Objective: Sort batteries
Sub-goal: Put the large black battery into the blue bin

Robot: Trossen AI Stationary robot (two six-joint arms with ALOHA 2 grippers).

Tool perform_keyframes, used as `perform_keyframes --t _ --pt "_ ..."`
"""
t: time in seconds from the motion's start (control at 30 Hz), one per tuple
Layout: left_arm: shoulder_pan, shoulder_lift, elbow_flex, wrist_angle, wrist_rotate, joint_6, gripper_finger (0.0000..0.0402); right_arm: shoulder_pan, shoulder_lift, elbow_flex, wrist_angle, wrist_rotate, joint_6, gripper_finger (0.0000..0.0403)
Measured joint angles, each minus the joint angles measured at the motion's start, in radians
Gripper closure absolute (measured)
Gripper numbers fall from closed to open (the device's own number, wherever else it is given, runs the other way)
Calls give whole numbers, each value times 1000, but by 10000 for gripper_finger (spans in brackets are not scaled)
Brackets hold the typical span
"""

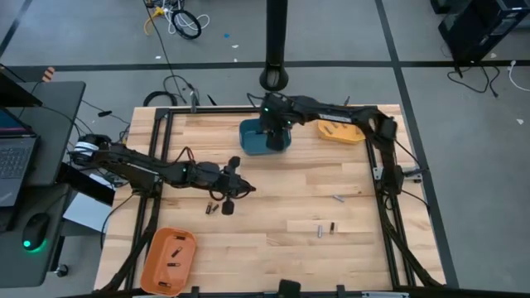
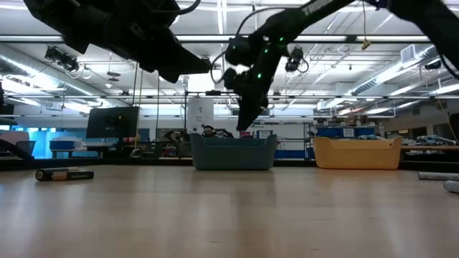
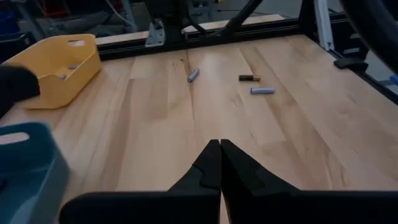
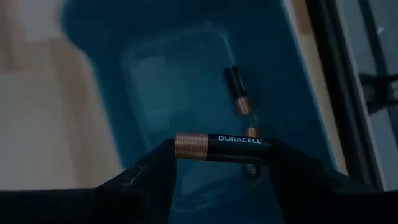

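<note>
Batteries: one black-and-copper battery (image 4: 217,147) sits gripped endwise in the right claw (image 4: 219,155) above the blue bin (image 4: 155,74); left claw (image 3: 220,163), shut and empty, hovers near that bin.

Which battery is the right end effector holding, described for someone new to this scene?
Find the blue bin at the table's far edge, between the arms. The right end effector hovers over it, holding a battery crosswise between its fingers. Unlike the cells lying in the bin, this black one with a copper end is off the floor and reads DURACELL.
</note>
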Motion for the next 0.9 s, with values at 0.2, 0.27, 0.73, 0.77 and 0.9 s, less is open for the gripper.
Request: perform_keyframes --t 0.2,0.27,0.73,0.77,0.9 --pt "-1 -10 0 -14 -18 -15 396 -32 124 67 -25 -11 -15 177" --pt "-1 -10 0 -19 -20 -18 396 -37 149 75 -30 -12 -16 177" --pt "-2 -10 0 -33 -37 -51 396 -45 181 77 -26 -13 -12 126" --pt "-2 -10 0 -35 -37 -52 396 -45 181 77 -26 -13 -12 125" --pt "-2 -10 0 -35 -37 -54 396 -45 181 77 -16 -13 -14 144"
